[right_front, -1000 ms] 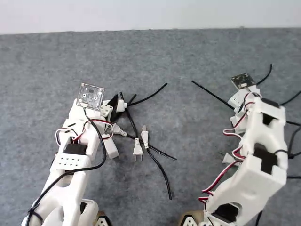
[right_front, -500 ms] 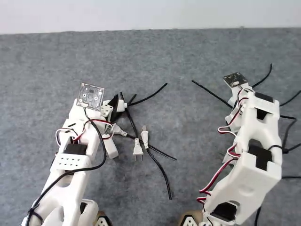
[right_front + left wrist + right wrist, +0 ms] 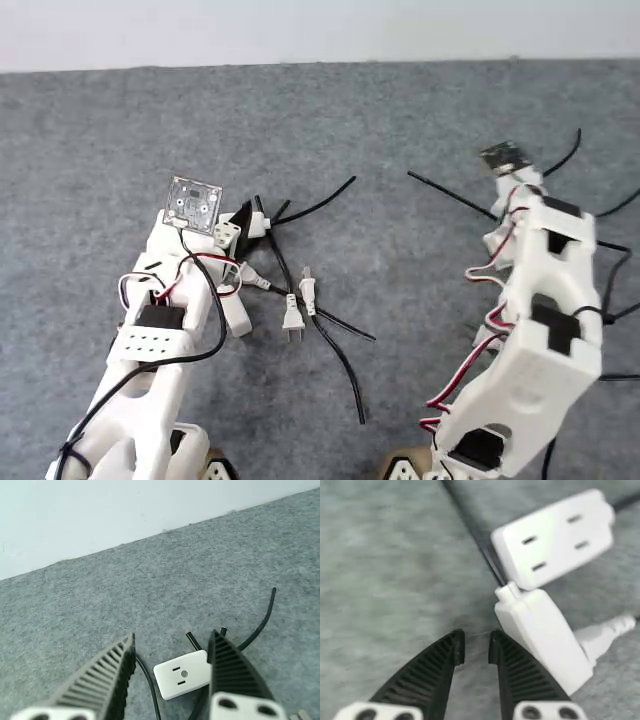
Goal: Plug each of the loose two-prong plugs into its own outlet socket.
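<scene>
Two loose white two-prong plugs [image 3: 292,318] [image 3: 308,290] lie side by side on the grey carpet, on black cords, right of the left arm. My left gripper [image 3: 173,636] is open, and a small white outlet socket [image 3: 182,675] lies on the carpet between its fingers, untouched. In the high view that socket [image 3: 228,235] sits at the left arm's tip. My right gripper [image 3: 476,642] is open by a narrow gap with nothing in it. Just beyond its tips lies a white outlet block on its side that meets a white multi-slot outlet block [image 3: 555,537].
Black cords [image 3: 310,205] fan out from the left socket, and one [image 3: 345,370] trails toward the front edge. More black cords [image 3: 450,200] run beside the right arm. A pale wall [image 3: 320,30] borders the carpet at the back.
The right arm's wrist has swung farther toward the back of the table. The left arm, the socket and both loose plugs have stayed put.
</scene>
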Robot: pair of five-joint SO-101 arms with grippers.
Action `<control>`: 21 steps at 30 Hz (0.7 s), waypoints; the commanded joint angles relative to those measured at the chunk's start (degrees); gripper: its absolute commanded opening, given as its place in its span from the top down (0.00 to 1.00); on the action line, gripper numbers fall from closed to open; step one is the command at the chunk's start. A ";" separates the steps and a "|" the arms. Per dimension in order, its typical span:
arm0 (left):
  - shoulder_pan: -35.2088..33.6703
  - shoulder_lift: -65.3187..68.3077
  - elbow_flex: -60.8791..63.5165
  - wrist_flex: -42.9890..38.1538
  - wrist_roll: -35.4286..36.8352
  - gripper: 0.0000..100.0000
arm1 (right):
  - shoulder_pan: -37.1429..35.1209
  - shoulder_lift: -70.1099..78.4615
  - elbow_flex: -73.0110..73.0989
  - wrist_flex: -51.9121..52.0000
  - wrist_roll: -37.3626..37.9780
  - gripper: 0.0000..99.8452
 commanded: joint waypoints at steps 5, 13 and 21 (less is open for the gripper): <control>0.35 0.09 -2.95 -1.49 -0.97 0.77 | 8.31 21.32 -37.36 9.63 0.97 0.89; 0.35 0.09 -2.95 -1.49 -0.97 0.77 | 10.51 50.51 -87.38 29.23 0.97 0.90; 0.35 0.18 -2.95 -1.49 -0.97 0.77 | 8.57 57.10 -98.20 38.37 1.49 0.89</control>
